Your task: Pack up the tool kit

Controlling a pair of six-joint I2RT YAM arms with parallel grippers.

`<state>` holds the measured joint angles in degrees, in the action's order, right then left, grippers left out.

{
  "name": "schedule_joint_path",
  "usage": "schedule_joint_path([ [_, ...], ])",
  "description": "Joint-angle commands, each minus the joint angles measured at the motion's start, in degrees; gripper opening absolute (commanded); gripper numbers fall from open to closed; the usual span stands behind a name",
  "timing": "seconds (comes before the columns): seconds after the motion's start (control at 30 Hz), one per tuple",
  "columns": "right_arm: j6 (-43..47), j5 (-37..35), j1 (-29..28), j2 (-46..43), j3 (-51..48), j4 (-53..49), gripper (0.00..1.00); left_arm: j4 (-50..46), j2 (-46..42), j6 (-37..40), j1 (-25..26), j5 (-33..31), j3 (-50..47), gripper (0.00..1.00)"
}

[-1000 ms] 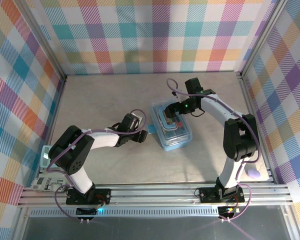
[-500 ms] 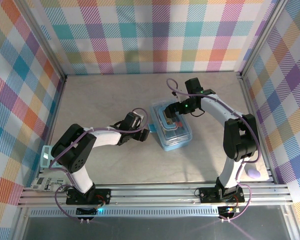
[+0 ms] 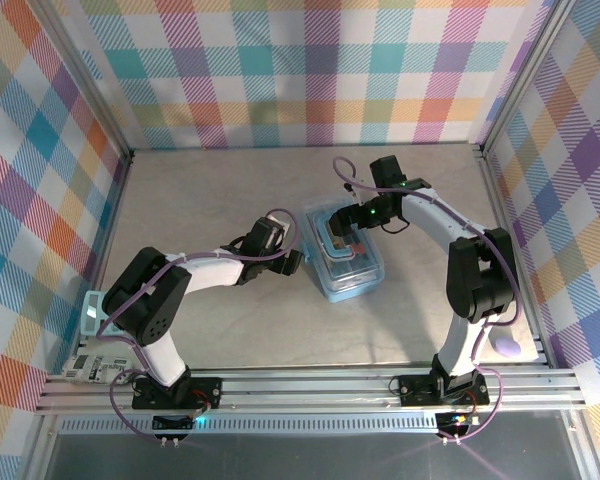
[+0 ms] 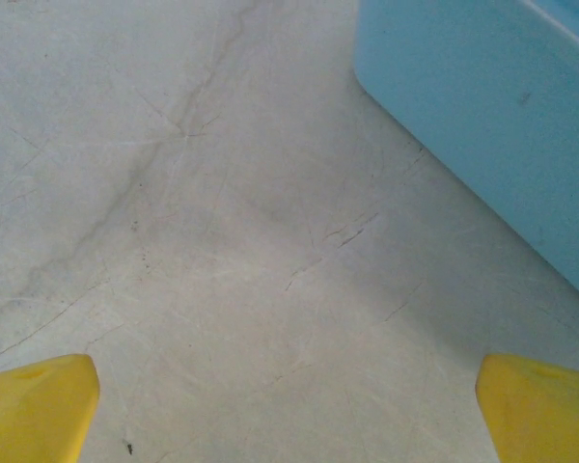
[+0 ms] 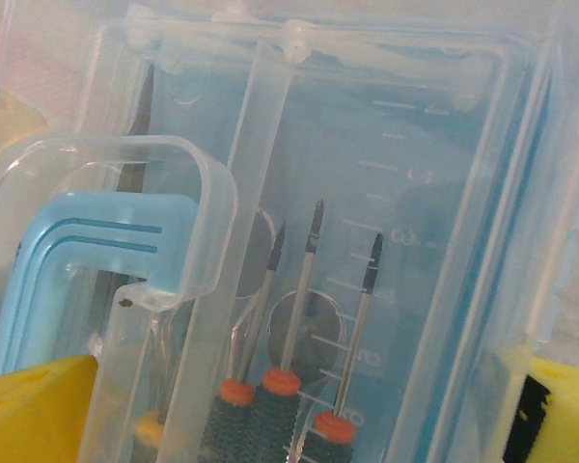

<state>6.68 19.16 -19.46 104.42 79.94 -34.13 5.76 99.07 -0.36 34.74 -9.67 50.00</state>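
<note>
**A:** What changes in the last second?

**B:** The left gripper [image 3: 294,263] finishes spreading wide and shifts toward 12 o'clock, along the 9 o'clock side of the box [image 3: 348,275]. We see bare table [image 4: 222,241] between its fingers [image 4: 34,405]; it holds nothing.

**A:** What does that mean for the task?

**B:** We judge the box released, with its lid [image 5: 444,193] on and packing near complete.

**A:** And the right gripper [image 3: 342,220]?

**B:** It hovers wide and empty over the box's 12 o'clock end. The box sits mid-table.

**A:** Count the items.

**B:** One box, one blue handle [image 5: 68,280], three screwdrivers [image 5: 309,280] under the lid, two grippers.
</note>
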Motion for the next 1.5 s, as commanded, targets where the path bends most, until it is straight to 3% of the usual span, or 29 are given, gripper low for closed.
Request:
schedule_joint_path([
  [0.0, -0.6, 4.1, -1.2, 1.2, -1.7, -8.7, 0.99, -1.3, 0.2, 0.2, 0.3, 0.2, 1.6, 1.00],
  [1.03, -0.6, 5.1, -1.1, 2.0, -1.9, -8.9, 0.99, -11.0, -0.1, 0.6, 0.4, 0.2, 8.3, 1.00],
  [1.47, -0.5, 5.2, -1.2, 2.0, -2.1, -8.9, 0.99, -10.8, 1.2, -0.2, 0.9, 1.3, 9.5, 1.00],
])
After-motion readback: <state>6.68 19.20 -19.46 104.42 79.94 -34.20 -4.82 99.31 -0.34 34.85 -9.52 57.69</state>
